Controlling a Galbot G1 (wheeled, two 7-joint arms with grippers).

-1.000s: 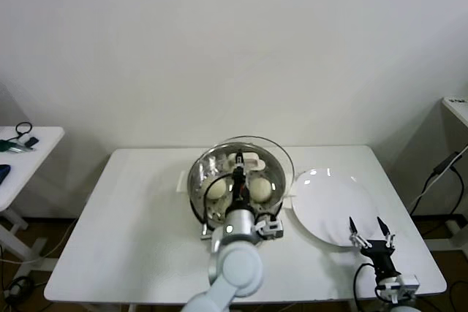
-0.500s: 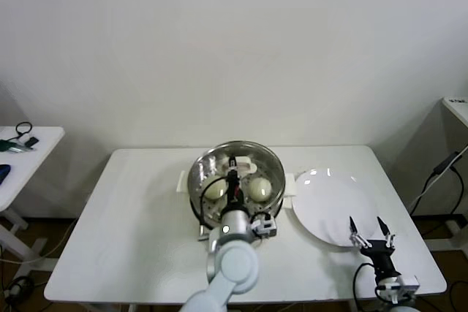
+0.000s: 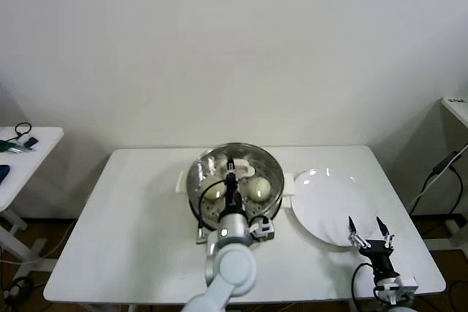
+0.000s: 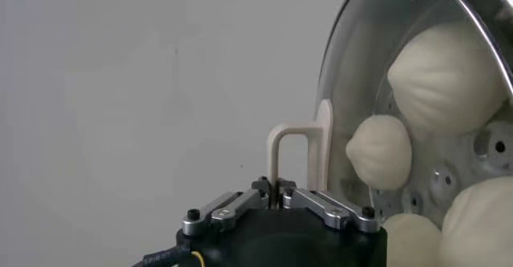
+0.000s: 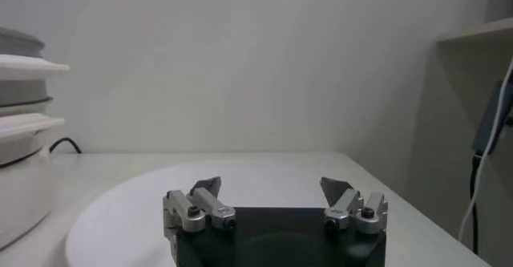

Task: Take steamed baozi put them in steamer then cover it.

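Lid going down on the steamer

My left gripper (image 4: 276, 187) is clamped on the cream-white oblong handle (image 4: 298, 158) of the round clear glass cover (image 3: 235, 173), level over the shiny stainless-steel steamer (image 3: 199, 169) directly beneath; handle runs left-to-right. Cream-white baozi (image 4: 378, 151) sit inside. My right gripper (image 3: 368, 231), fingers apart, waits by the flat white plate (image 3: 322, 199).

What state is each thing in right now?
Lid: on the steamer, handle pinched by the left gripper.
Steamer: covered, on the table.
Buns: inside the steamer, under the lid.
Plate: bare, beside the steamer.
Left gripper: shut on the handle.
Right gripper: open, holding nothing, parked at the plate's near edge.
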